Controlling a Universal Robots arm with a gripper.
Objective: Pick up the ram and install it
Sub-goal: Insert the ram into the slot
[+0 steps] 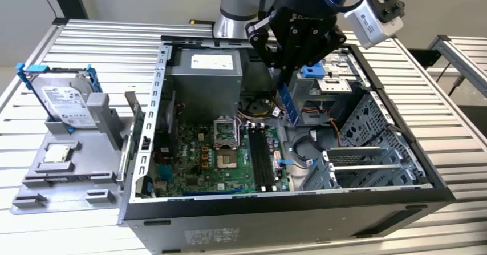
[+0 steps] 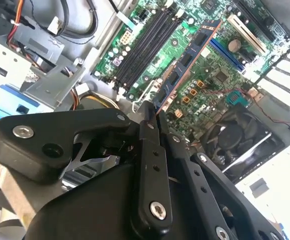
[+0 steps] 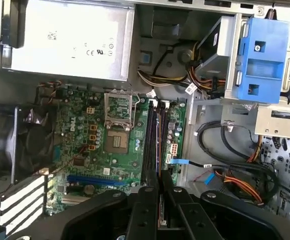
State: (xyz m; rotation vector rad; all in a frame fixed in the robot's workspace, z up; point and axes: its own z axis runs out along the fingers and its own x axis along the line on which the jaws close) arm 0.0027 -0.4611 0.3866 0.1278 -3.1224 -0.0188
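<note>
Blue ram (image 2: 188,61) in gripper (image 2: 152,114); chips (image 2: 200,41), second wrist view

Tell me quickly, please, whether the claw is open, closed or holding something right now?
The claw is closed on the ram, holding it above the motherboard.

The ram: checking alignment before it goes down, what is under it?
Held in the gripper, the ram hangs above the green motherboard, near its black memory slots. The board strip right behind it is covered.
</note>
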